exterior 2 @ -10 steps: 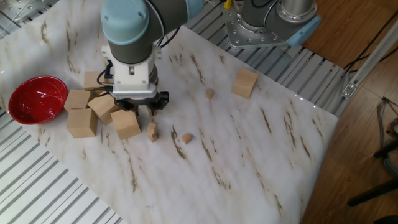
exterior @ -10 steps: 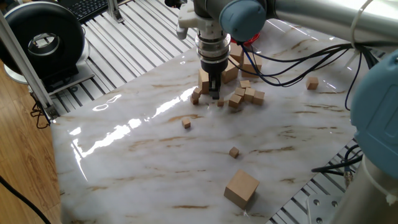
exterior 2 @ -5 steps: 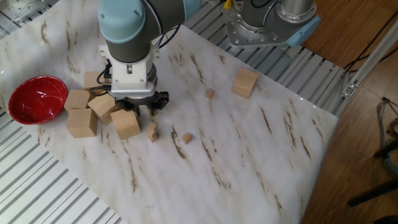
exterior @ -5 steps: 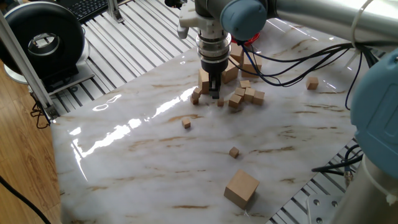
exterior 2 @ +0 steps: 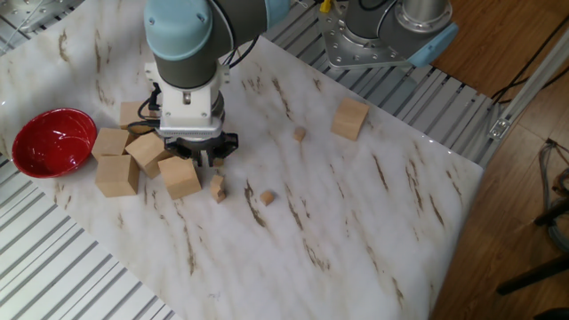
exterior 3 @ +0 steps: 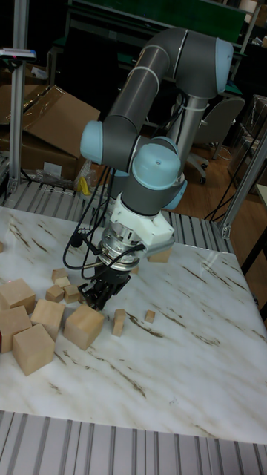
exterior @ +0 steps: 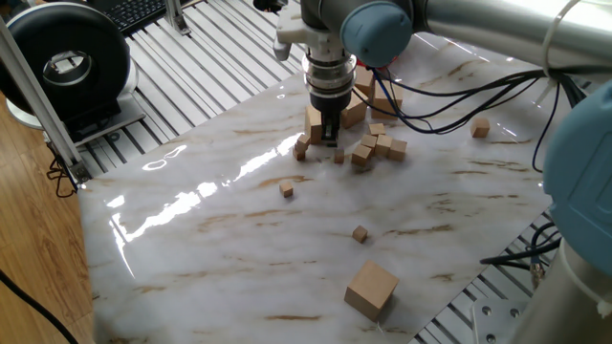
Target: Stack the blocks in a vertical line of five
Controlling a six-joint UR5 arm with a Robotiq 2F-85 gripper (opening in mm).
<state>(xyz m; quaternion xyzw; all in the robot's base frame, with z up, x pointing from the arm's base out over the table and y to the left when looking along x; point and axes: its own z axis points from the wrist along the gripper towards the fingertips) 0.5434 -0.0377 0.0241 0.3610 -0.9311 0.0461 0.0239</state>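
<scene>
My gripper [exterior: 330, 142] [exterior 2: 208, 161] [exterior 3: 97, 297] hangs just above the marble table, beside the pile of bigger cubes. Its fingers stand close together, and only the pale table top shows between them. Two blocks stacked one on the other [exterior: 301, 148] [exterior 2: 217, 188] [exterior 3: 118, 322] stand right beside it. A single block [exterior: 286, 190] [exterior 2: 267, 197] [exterior 3: 149, 316] lies a little further out. Another block [exterior: 360, 233] [exterior 2: 300, 133] lies towards the middle of the table. One more [exterior: 338, 158] sits under the gripper.
Large wooden cubes [exterior 2: 180, 176] [exterior 2: 116, 173] crowd the gripper's side, with medium cubes [exterior: 380, 146] [exterior 3: 59, 286] behind them. A red bowl [exterior 2: 52, 140] stands at the table's corner. One large cube [exterior: 371, 289] [exterior 2: 350, 118] sits alone near the far edge, and a medium cube [exterior: 480, 126] apart.
The gripper has stayed just above the table surface. The blocks and cubes on the table have not moved.
</scene>
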